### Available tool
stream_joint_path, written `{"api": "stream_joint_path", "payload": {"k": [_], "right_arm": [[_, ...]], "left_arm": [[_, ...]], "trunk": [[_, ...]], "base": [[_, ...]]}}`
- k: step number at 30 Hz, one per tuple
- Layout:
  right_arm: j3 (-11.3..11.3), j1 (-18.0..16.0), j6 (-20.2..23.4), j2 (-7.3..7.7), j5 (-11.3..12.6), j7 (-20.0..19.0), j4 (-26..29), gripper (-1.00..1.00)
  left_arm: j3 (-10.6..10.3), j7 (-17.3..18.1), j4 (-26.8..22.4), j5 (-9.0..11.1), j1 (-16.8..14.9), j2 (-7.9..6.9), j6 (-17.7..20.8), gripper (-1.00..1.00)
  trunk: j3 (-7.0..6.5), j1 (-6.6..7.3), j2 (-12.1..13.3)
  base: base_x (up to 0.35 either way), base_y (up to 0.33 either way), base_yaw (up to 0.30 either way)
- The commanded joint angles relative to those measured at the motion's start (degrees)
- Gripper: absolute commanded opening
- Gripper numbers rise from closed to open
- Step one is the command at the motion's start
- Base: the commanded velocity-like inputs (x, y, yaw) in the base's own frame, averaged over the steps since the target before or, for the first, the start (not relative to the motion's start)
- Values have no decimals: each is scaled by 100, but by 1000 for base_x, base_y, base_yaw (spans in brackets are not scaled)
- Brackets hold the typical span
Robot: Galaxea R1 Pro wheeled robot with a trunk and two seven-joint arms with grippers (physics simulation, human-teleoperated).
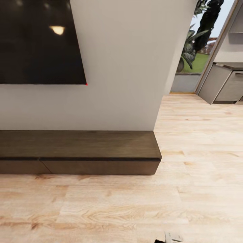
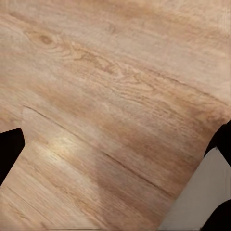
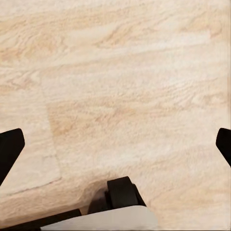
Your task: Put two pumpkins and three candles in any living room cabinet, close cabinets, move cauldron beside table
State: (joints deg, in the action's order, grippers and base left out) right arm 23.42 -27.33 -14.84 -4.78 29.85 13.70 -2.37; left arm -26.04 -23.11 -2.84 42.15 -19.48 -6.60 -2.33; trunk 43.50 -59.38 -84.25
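Collision is the risk: the cabinet, drawers shut, sits near ahead along the wall, and driving closer could bump it. Both grippers' fingers stand apart, holding nothing.

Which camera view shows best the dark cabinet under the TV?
The head view: the cabinet runs along the wall with its top and closed drawer fronts visible. Both wrist views look down at the plank floor, with open fingertips at their edges, and give no cabinet.
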Motion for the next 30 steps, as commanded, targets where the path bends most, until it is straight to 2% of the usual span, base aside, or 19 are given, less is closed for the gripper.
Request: {"api": "stream_joint_path", "payload": {"k": [1,9,14,16,21,30], "right_arm": [[51,16,-55,-5,51,1,-23,100],[49,211,-123,-5,62,1,-28,100],[52,273,-121,-5,60,1,-35,100],[50,310,-118,-5,62,1,-35,100],[49,426,-28,50,64,1,-36,100],[49,525,317,230,72,-10,-36,100]], "left_arm": [[-50,-18,-7,60,21,3,-23,100],[-50,33,-3,57,261,36,-63,100],[-58,571,-6,32,479,40,-65,100],[-58,656,-6,-29,513,33,-66,100],[-59,735,-6,-219,598,19,-73,100],[-59,747,-6,-232,688,42,-198,100]], "trunk": [[-15,23,39],[-158,199,360],[-158,199,360],[-158,199,360],[-158,199,360],[-158,199,360]], "base": [[0,0,0],[0,0,0],[0,0,0],[0,0,0],[0,0,0],[0,0,0]]}}
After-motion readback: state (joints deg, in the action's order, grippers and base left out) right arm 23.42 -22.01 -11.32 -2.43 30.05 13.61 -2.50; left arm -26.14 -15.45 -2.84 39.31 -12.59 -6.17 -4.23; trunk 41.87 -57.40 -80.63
